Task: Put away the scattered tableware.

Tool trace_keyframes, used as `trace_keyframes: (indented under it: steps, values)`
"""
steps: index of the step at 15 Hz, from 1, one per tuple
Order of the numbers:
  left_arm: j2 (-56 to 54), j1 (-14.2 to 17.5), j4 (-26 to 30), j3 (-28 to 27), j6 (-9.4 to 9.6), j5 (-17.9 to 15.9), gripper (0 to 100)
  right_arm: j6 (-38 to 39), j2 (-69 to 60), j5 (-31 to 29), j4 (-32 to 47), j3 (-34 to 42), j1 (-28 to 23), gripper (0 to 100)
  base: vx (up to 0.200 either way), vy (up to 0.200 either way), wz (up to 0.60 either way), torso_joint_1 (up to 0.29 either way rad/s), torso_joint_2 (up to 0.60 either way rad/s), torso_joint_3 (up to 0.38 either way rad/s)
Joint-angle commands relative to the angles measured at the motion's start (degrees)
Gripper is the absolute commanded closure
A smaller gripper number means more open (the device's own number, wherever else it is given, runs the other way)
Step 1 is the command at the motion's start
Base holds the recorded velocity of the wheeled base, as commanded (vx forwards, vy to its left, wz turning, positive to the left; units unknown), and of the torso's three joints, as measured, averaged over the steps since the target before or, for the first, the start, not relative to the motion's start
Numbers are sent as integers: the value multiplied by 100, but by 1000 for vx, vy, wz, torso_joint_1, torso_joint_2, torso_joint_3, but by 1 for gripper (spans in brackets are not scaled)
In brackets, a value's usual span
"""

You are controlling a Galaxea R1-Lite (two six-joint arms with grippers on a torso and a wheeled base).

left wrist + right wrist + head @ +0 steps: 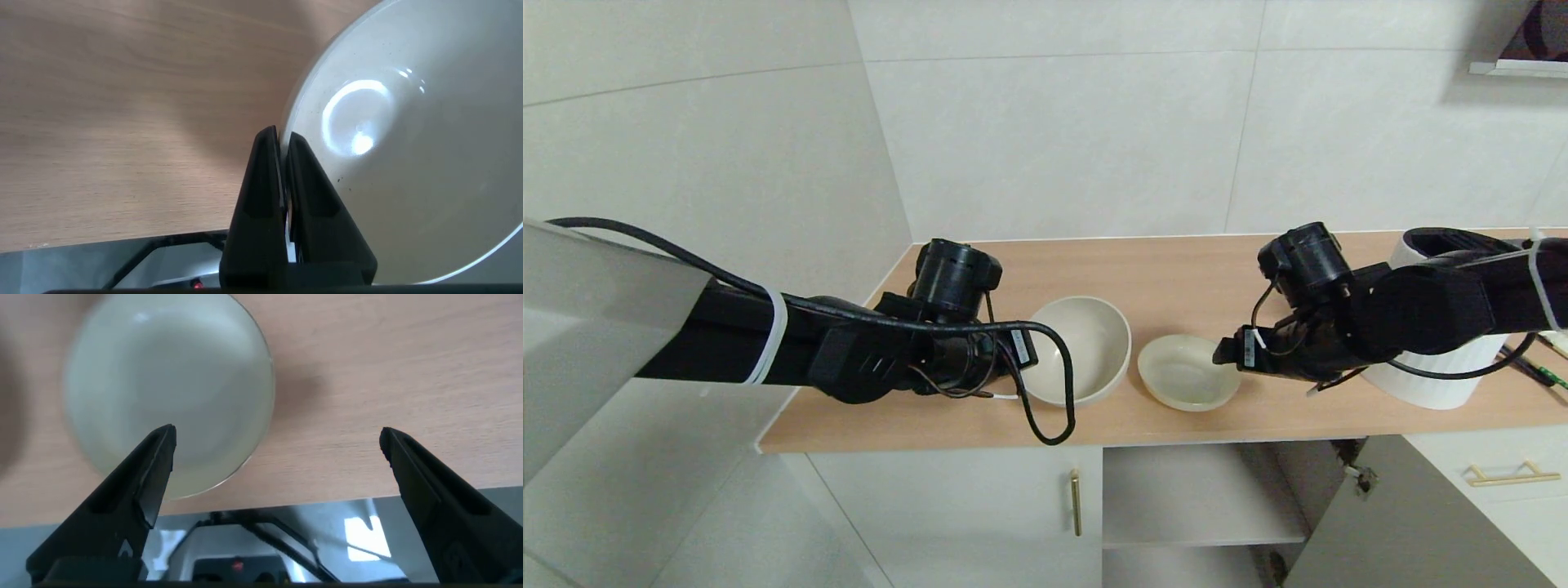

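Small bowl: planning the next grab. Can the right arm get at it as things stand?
Probably yes. The open right gripper hangs at the rim of the small bowl, nothing between them; the left gripper is shut on the large bowl.

A light wooden tabletop (1192, 269) runs across the middle of the frame. Near its centre a large cream bowl (1086, 347) sits upright, with a smaller shallow bowl (1186, 374) just to its right. A white cylindrical vessel (1413, 388) stands at the right edge.
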Motion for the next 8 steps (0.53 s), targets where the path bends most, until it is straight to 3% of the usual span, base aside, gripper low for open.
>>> trace_keyframes:
  steps: [1,8]
  values:
    - [-34,-1,-1,-1,-2,4,100,-66,309,-8,1,-12,4,0,0,0,0,0,0,0]
    - [-69,-10,-1,17,-11,4,100,-13,696,-8,-272,-100,4,0,0,0,0,0,0,0]
